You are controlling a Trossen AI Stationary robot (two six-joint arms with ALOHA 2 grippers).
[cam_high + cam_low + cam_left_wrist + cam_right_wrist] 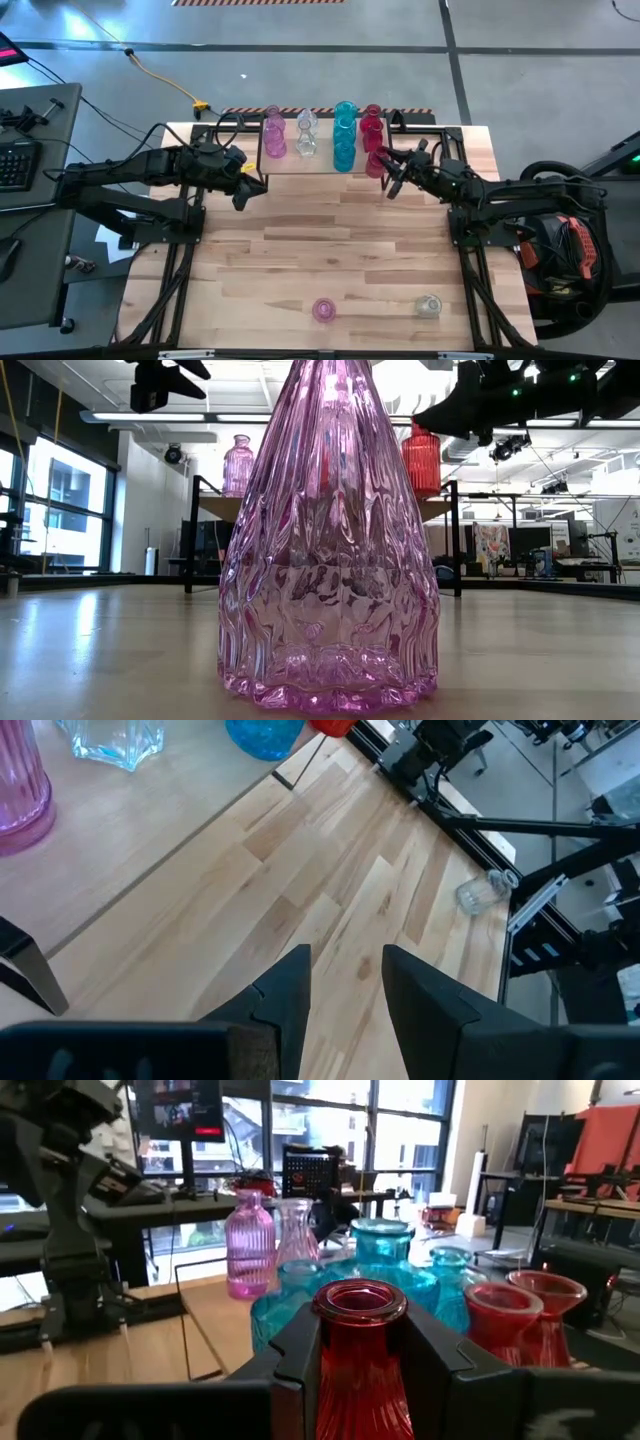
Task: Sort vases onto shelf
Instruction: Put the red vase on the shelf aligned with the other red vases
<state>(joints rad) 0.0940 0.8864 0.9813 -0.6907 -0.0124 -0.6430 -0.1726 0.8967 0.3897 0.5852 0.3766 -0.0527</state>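
The shelf stands at the table's far middle and carries rows of pink, clear, teal and red vases, standing on their bases. My right gripper is at the shelf's near right corner, shut on a red vase. My left gripper hovers open off the shelf's near left corner, with nothing between its fingers. A pink vase and a clear vase are near the table's front edge. My right gripper pinches the red vase's ribbed neck just below the rim, one finger on either side. The fingers come in level from the table's right. The vase stays upright; whether its base rests on the shelf I cannot tell.
The pink vase fills the low view, with the shelf's black legs behind it. The wide middle of the wooden tabletop is bare. Other red vases and teal vases stand close around the held one.
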